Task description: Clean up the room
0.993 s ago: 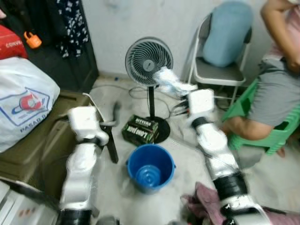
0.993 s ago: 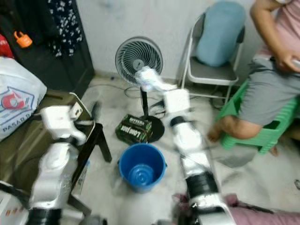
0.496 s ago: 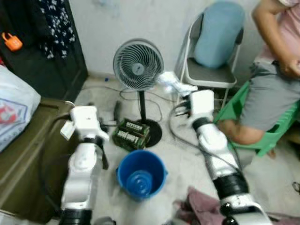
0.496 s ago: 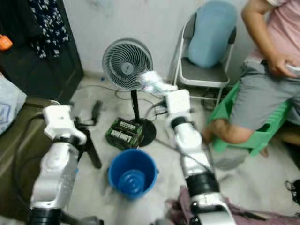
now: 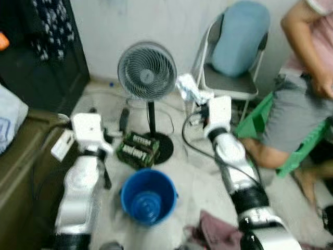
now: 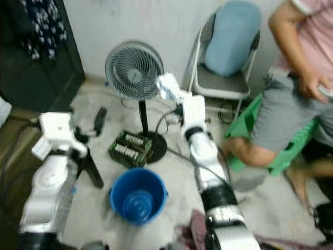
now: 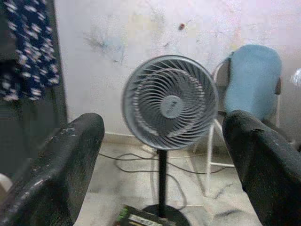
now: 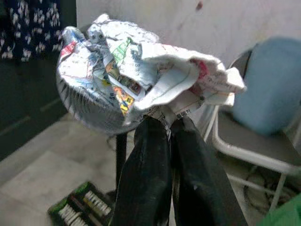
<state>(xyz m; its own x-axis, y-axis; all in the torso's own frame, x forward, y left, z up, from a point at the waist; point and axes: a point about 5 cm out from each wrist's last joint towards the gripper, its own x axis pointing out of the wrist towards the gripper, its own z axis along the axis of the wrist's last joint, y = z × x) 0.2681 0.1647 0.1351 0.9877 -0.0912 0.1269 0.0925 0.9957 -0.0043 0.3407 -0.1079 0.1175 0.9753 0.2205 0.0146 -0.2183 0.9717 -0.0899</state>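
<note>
Near the frame's upper middle, beside the standing fan (image 5: 146, 71), the right pincer (image 8: 165, 123) pinches a crumpled newspaper wad (image 5: 188, 89), while the left pincer (image 7: 164, 141) gapes wide at centre left, above the blue bucket (image 5: 148, 196) on the floor (image 5: 197, 182).

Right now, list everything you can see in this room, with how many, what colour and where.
Fan: one, grey, standing by the wall.
Bucket: one, blue, on the floor before the fan.
Box: one, green and black, at the fan's base.
Chair: one, metal, blue cushion on it.
Stool: one, green, a person seated on it.
Crumpled paper: one, printed, pinched in the right fingers.
Left gripper: fingers open, held up facing the fan.
Right gripper: shut, raised.
</note>
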